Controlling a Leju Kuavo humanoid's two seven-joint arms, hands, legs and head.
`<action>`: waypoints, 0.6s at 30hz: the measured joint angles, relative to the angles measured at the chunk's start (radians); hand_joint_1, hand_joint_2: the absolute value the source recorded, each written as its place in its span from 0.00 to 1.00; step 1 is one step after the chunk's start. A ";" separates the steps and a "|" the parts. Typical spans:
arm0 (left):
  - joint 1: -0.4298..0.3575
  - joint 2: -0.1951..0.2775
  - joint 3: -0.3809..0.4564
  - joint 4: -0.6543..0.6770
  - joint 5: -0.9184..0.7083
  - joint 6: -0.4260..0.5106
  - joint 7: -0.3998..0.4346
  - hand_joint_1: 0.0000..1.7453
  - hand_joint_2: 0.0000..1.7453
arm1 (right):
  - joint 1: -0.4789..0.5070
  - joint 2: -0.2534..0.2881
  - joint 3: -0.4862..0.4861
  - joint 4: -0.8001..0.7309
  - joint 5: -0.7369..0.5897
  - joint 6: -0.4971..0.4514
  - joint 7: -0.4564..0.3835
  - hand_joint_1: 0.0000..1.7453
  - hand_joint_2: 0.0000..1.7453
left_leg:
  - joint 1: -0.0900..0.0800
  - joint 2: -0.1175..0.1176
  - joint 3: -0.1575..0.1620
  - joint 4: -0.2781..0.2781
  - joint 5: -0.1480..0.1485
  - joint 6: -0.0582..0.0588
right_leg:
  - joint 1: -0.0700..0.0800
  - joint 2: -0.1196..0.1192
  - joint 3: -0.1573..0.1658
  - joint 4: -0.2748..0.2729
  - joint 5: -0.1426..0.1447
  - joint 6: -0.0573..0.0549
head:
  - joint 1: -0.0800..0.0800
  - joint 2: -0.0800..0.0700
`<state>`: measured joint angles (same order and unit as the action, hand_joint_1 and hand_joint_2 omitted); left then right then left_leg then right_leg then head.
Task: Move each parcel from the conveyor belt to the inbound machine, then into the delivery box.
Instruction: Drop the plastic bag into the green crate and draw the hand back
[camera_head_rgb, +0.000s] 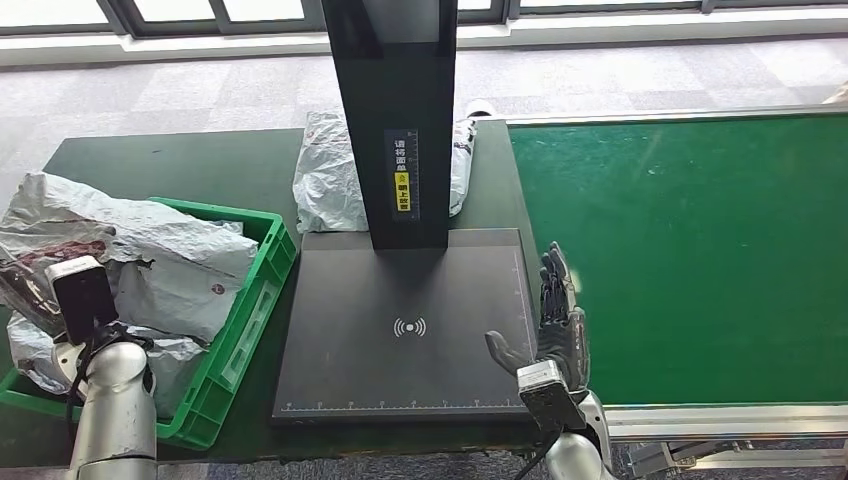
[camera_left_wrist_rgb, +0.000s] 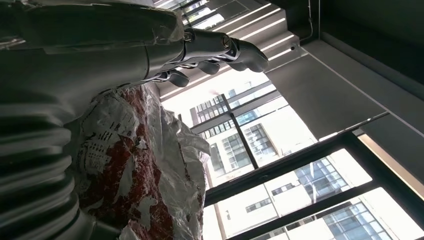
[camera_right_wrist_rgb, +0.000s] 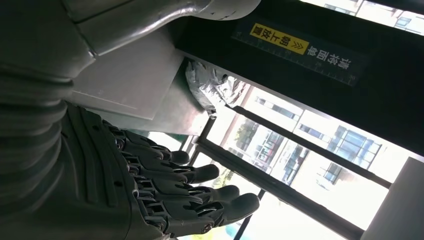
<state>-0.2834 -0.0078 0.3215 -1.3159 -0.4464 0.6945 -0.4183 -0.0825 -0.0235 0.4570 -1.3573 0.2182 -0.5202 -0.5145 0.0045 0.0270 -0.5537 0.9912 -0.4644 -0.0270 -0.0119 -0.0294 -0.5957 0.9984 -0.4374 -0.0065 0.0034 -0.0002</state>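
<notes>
1. One grey parcel (camera_head_rgb: 330, 180) lay at upper centre of the head view, behind the column of the inbound machine (camera_head_rgb: 400, 330) and partly hidden by it.
2. One green delivery box (camera_head_rgb: 255, 300) at lower left held a heap of parcels (camera_head_rgb: 130, 260); I could not count them.
3. The conveyor belt (camera_head_rgb: 690, 260) filled the right side, its green surface bare.
4. The right hand (camera_head_rgb: 555, 335) stood at the machine plate's right edge, fingers (camera_right_wrist_rgb: 200, 192) spread, holding nothing.
5. The left hand (camera_left_wrist_rgb: 210, 50) was over the box; its fingers stretched out open beside a parcel, and I could not tell whether they gripped it.
6. The dark desk (camera_head_rgb: 150, 165) lay bare at upper left.
</notes>
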 joint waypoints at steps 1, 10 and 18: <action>-0.003 0.003 -0.013 0.005 -0.049 0.000 0.035 0.00 1.00 | -0.008 0.005 0.000 0.001 0.001 0.005 0.006 0.00 1.00 | 0.000 0.000 0.000 0.000 0.000 0.000 | 0.000 0.000 0.000 0.000 0.000 0.000 | 0.000 0.000; -0.096 0.063 0.003 0.223 -0.427 0.002 0.193 0.00 1.00 | -0.052 0.059 0.000 -0.002 0.067 0.030 0.067 0.00 1.00 | 0.001 0.001 0.000 0.000 0.001 -0.001 | 0.001 0.001 -0.001 0.001 0.001 0.000 | 0.000 0.000; -0.132 0.093 0.109 0.368 -0.570 0.003 0.202 0.00 1.00 | -0.051 0.067 0.000 -0.016 0.083 0.044 0.071 0.00 1.00 | 0.001 0.001 -0.001 0.000 0.000 -0.001 | 0.001 0.002 -0.002 0.001 0.001 0.000 | 0.000 0.000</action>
<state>-0.4156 0.0855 0.4301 -0.9483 -1.0168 0.6973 -0.2167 -0.1337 0.0437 0.4570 -1.3733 0.3007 -0.4759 -0.4438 0.0055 0.0281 -0.5548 0.9913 -0.4640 -0.0282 -0.0109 -0.0278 -0.5979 0.9990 -0.4368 -0.0068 0.0033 -0.0001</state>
